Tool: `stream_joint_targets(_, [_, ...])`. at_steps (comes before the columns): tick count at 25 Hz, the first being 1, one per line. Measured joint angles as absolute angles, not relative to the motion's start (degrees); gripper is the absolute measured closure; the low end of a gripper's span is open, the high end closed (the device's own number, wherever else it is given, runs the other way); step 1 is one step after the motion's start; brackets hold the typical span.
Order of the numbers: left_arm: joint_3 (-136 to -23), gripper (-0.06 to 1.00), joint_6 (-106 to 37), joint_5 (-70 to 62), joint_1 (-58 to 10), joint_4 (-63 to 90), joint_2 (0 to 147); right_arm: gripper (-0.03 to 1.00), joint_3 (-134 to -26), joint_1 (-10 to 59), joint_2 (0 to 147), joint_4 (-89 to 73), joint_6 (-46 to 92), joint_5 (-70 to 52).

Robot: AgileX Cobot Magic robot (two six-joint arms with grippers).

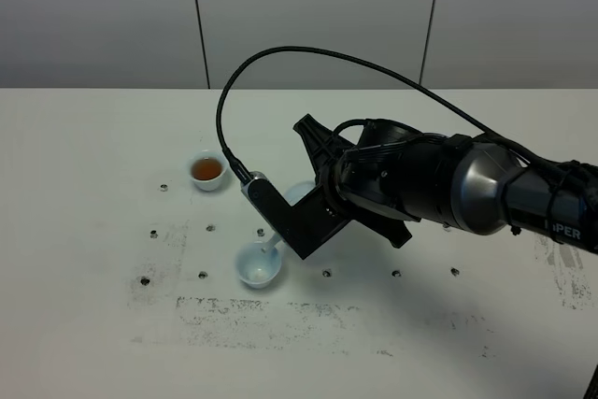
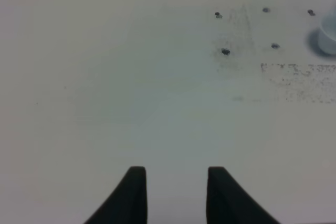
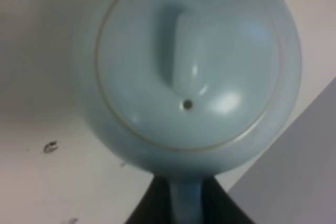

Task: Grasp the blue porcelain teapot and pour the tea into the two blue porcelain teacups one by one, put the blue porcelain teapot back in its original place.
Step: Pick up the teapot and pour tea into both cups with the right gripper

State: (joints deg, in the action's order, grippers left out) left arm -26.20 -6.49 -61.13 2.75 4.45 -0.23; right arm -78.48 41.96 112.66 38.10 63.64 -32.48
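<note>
- Currently, the right gripper (image 3: 185,209) is clamped on the loop handle of the pale sky-blue glazed, round-bodied porcelain teapot (image 3: 189,72). In the right wrist view the handle sits between the two dark fingers (image 3: 147,211) at the bottom centre of the frame.
- The teapot body fills most of that view. Its round lid (image 3: 210,35) is seated and carries a small knob and one vent hole.
- In the exterior high view the black right arm (image 1: 448,179) enters from the right edge and reaches across the middle. Only a small pale-blue part of the teapot shows at frame centre, beside the black wrist block (image 1: 299,221).
- The thin curved spout (image 1: 273,247) points toward the lower left and ends just above the rim of the lower teacup (image 1: 258,266), a small pale-blue glazed handleless bowl-shaped cup at lower centre-left. Its interior reads pale; whether it holds liquid cannot be told.
- The upper teacup (image 1: 207,171), of the same kind, stands up and to the left, apart from the teapot, and holds amber-brown tea.
- The left gripper (image 2: 176,195) is open: its two black fingers stand apart with nothing between them, above the bare white table (image 2: 105,77).
- The table surface shows dark screw holes (image 2: 225,52) and scuffed grey patches (image 2: 299,80).
</note>
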Motion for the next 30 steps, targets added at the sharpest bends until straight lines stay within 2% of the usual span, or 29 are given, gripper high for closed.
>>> stream_joint_targets(30, [-26.20, 0.60, -6.49, -61.13, 2.75, 4.45, -0.23, 0.91, -78.48, 43.12, 113.93, 46.37, 62.60, -29.99])
